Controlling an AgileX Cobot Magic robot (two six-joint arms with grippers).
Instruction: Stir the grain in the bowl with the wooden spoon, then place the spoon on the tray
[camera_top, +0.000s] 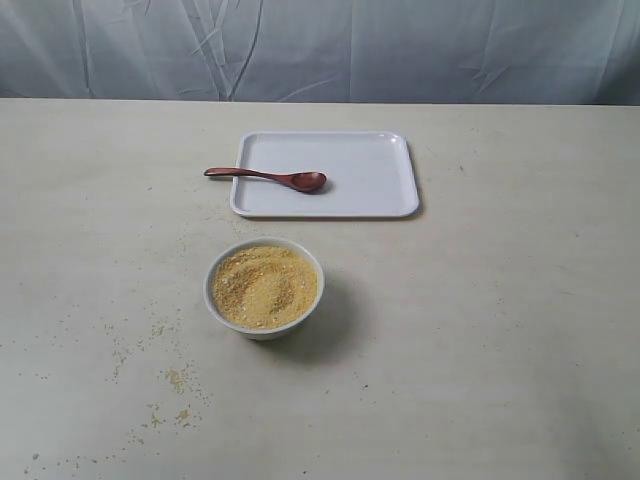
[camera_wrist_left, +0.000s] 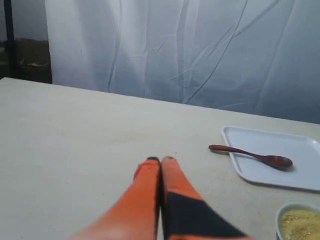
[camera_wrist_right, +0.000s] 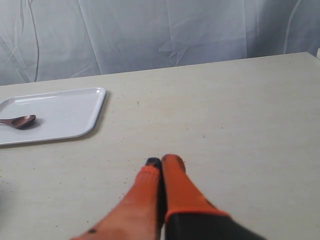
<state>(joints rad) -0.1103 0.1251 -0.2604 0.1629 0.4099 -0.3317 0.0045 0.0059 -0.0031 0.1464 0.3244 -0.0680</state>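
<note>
The small white bowl (camera_top: 265, 288) stands near the table's middle, heaped with golden-yellow grain (camera_top: 265, 287). Behind it lies the flat white tray (camera_top: 370, 175). The dark reddish-brown wooden spoon (camera_top: 268, 178) rests with its head on the tray and its handle sticking out over the left rim. Neither arm shows in the exterior view. My left gripper (camera_wrist_left: 161, 160) is shut and empty above bare table, with the spoon (camera_wrist_left: 251, 155), tray (camera_wrist_left: 300, 150) and bowl (camera_wrist_left: 296, 220) off to one side. My right gripper (camera_wrist_right: 163, 161) is shut and empty too, far from the tray (camera_wrist_right: 65, 112) and the spoon's head (camera_wrist_right: 20, 121).
Spilled grains (camera_top: 176, 378) dot the table to the left of and in front of the bowl. A pale wrinkled curtain (camera_top: 320, 45) hangs behind the table's far edge.
</note>
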